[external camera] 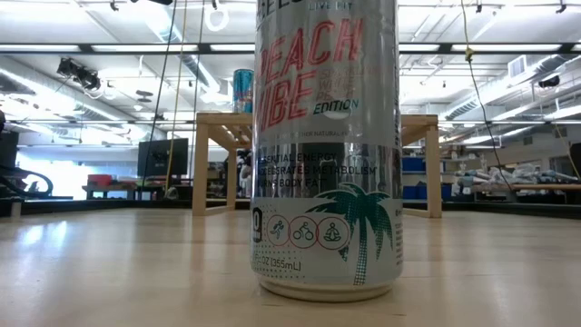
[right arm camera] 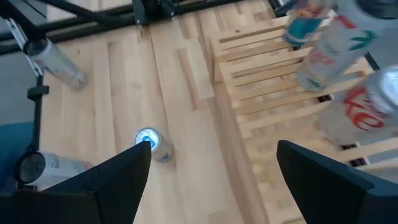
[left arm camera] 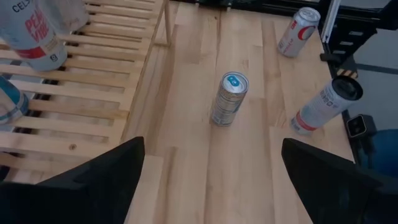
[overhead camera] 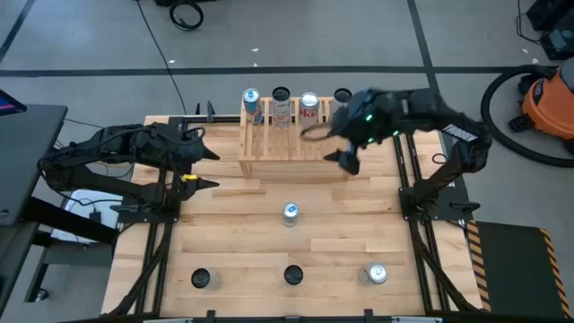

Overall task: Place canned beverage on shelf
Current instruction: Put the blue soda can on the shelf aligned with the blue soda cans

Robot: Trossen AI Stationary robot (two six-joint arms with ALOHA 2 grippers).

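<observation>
Four cans stand on the slatted shelf. Another can stands mid-worktop. The right pincer hovers spread and empty beside the shelf; the left pincer waits spread.

Bright, even overhead light; ceiling strip lights glare, and the right wrist view is motion-blurred.

A light plank desk carries a slatted wooden shelf holding upright cans, plus four cans standing loose.
</observation>
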